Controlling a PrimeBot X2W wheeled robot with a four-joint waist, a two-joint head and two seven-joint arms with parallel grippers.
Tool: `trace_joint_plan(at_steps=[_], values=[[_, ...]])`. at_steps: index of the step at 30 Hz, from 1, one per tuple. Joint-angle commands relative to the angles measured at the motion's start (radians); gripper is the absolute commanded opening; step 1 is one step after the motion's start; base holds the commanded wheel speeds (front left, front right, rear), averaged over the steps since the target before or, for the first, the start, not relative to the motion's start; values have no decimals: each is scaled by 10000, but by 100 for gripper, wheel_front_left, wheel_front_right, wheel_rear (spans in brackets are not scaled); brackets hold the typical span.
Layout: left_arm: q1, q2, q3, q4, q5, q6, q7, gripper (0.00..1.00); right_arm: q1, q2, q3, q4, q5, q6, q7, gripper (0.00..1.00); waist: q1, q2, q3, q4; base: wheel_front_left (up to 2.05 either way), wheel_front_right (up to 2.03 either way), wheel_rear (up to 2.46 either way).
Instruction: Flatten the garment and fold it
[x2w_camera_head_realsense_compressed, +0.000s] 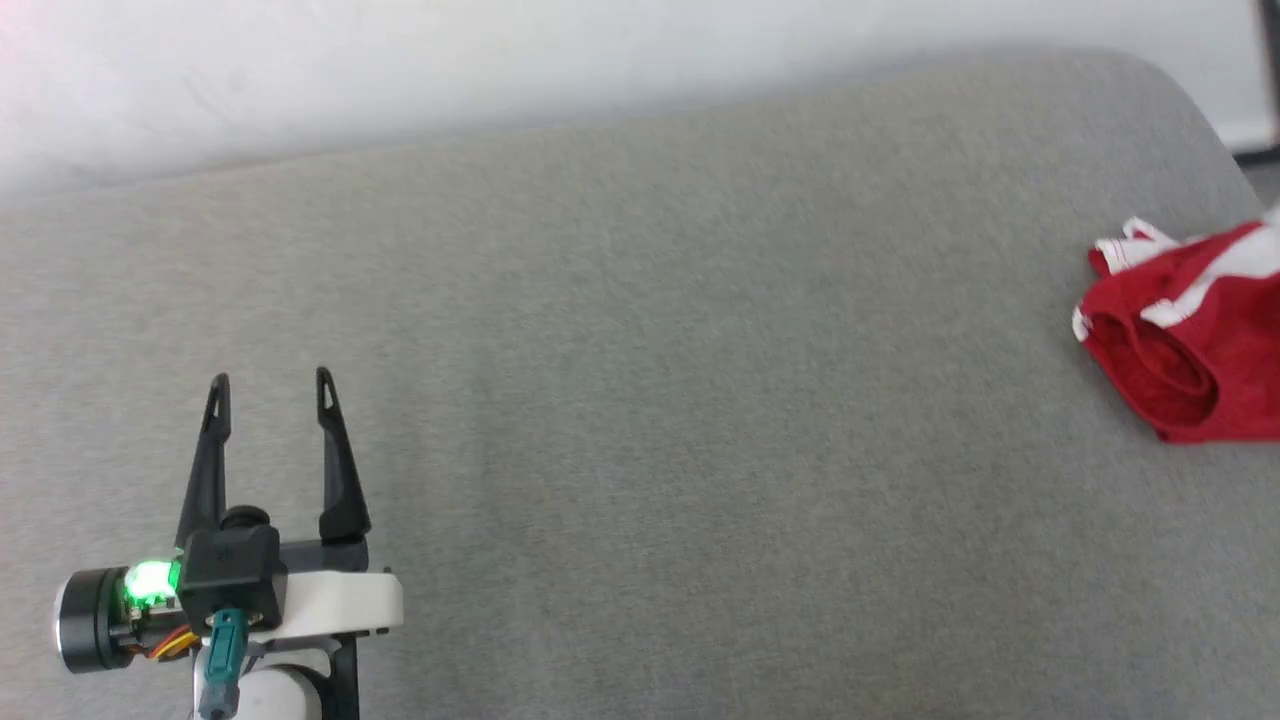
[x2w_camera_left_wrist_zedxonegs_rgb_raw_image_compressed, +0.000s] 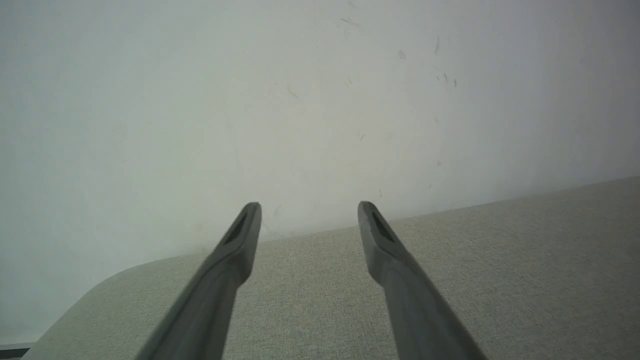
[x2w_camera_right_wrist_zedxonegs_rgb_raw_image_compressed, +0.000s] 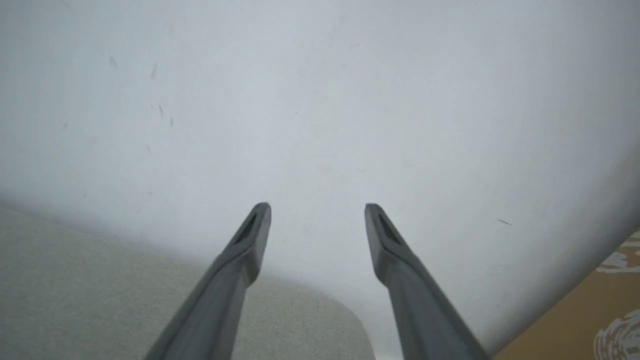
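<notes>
Clearly left end effector spread, empty.

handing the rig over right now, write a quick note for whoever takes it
Left gripper: open, empty, over the grey padded surface.
Right gripper: open, empty, pointing at a white wall past the surface's corner.
Garment: crumpled in a heap at the surface's right end, well right of the left gripper, cut off by the head view's edge.
Done: nothing; not flattened, not folded.
Left: reach it, spread it flat, fold.
</notes>
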Motion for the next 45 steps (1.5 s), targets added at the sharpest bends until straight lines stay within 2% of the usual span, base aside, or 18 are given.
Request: trace_joint_plan(at_steps=[1, 7, 11, 15, 19, 26, 27, 45], values=[[147, -79, 83, 78, -4, -72, -47, 100, 559, 447, -498, -513, -334, -19, -91, 100, 2, 0, -634, 529, 0, 0, 0], [472, -216, 164, 227, 146, -165, -47, 100, 2977, 2256, -2542, -3191, -1542, -19, -105, 100, 2, 0, -1011, 742, 0, 0, 0], [662, -335, 186, 278, 168, -237, -47, 100, 4603, 3387, -3178, -4326, -2120, -19, -106, 100, 2, 0, -1145, 853, 0, 0, 0], [753, -424, 145, 388, 212, -357, -47, 100, 5872, 4220, -3635, -4831, -2384, -19, -107, 100, 2, 0, -1211, 935, 0, 0, 0], [788, -502, 115, 498, 230, -475, -47, 100, 6838, 4816, -3854, -4845, -2496, -19, -107, 100, 2, 0, -1259, 974, 0, 0, 0], [792, -598, 156, 589, 204, -677, -47, 100, 7423, 5152, -3927, -4988, -2654, -19, -108, 100, 2, 0, -1291, 961, 0, 0, 0], [634, -571, 148, 556, 169, -654, 2, 0, 7343, 5110, -3908, -4920, -2594, 0, -63, 0, 2, 0, -1293, 962, 0, 0, 0], [595, -714, 263, 595, 210, -934, 300, 0, 7506, 5204, -3931, -5062, -2794, 0, 236, 0, 3, 0, -1368, 1007, 0, 0, 0]])
